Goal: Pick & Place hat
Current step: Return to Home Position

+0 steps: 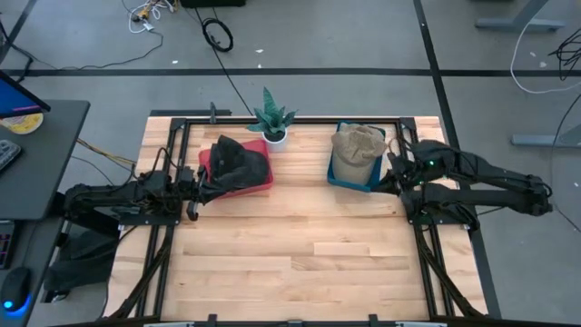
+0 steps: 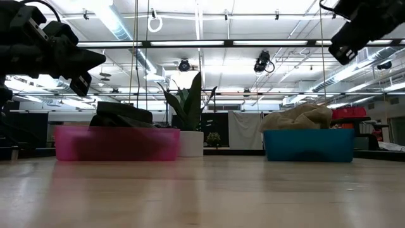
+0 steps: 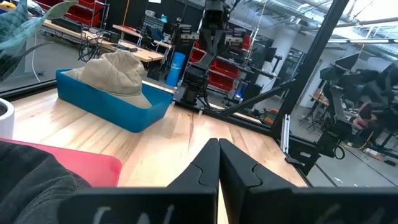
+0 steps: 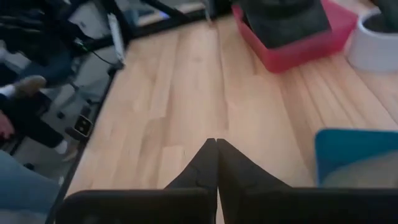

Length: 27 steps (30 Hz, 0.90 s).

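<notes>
looking down from above, you find the red bin [image 1: 259,187] left of centre toward the far edge of the wooden table [image 1: 300,254], with the black cap [image 1: 238,159] heaped in it and rising above the rim. the blue bin [image 1: 334,171] sits to the right, well apart from the red one. the brown caps [image 1: 357,143] are piled inside it as one tan mound, and you cannot tell from these views how many make up the heap. between the two bins and a little further back stands a potted plant [image 1: 271,118] in a white pot.

your left gripper [image 1: 201,182] is at the red bin's outer left side. the low view shows it hanging well above the table top, higher than the bin. in the left wrist view its fingers [image 3: 205,169] are pressed together with nothing between them, pointing across bare wood toward the blue bin and its caps.

your right gripper [image 1: 393,171] is just beside the blue bin's right side, and the low view shows it raised high as well. in the right wrist view its fingers [image 4: 203,165] meet at the tips and hold nothing. a corner of the blue bin shows close by, and the red bin with the black cap lies further off across the table.

beyond the table's edge in that same view a person [image 4: 25,93] is partly visible — legs, feet and a hand.
</notes>
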Each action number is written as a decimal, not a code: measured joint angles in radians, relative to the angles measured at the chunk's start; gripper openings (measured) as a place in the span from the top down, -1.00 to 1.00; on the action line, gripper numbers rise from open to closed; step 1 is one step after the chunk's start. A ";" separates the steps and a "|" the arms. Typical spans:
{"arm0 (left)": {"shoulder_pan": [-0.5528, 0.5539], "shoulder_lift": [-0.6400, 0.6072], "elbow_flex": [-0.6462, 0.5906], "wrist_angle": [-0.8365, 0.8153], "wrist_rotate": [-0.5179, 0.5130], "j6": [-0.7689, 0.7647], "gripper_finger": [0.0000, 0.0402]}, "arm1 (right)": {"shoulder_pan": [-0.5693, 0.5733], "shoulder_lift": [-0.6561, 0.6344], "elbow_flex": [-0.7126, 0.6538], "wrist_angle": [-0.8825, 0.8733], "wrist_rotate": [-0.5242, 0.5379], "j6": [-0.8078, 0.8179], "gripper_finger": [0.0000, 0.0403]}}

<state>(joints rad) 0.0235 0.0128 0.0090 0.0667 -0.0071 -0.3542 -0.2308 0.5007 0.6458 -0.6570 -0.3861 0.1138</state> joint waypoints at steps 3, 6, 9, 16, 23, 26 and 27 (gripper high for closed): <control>0.000 0.000 0.000 0.000 0.000 0.000 0.98 | 0.003 -0.095 -0.089 0.075 -0.022 0.002 0.99; 0.000 0.000 0.000 0.000 0.000 0.000 0.97 | 0.003 -0.179 -0.156 0.140 -0.028 0.014 0.99; 0.000 0.000 0.000 0.000 0.000 0.000 0.97 | 0.003 -0.257 -0.207 0.188 -0.041 0.011 0.98; 0.000 0.000 0.000 0.000 0.000 0.000 0.97 | 0.003 -0.409 -0.282 0.358 -0.071 0.091 0.99; 0.000 0.000 0.000 0.000 0.000 0.000 0.97 | 0.011 -0.470 -0.416 0.737 -0.070 0.297 0.99; 0.000 0.000 0.000 0.000 0.000 0.000 0.97 | 0.057 -0.470 -0.449 0.792 -0.068 0.327 1.00; 0.000 0.000 0.000 0.000 0.000 0.000 0.97 | 0.081 -0.470 -0.454 0.801 -0.060 0.332 1.00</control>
<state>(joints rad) 0.0235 0.0124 0.0090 0.0666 -0.0071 -0.3538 -0.1502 0.0307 0.1916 0.1439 -0.4458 0.4458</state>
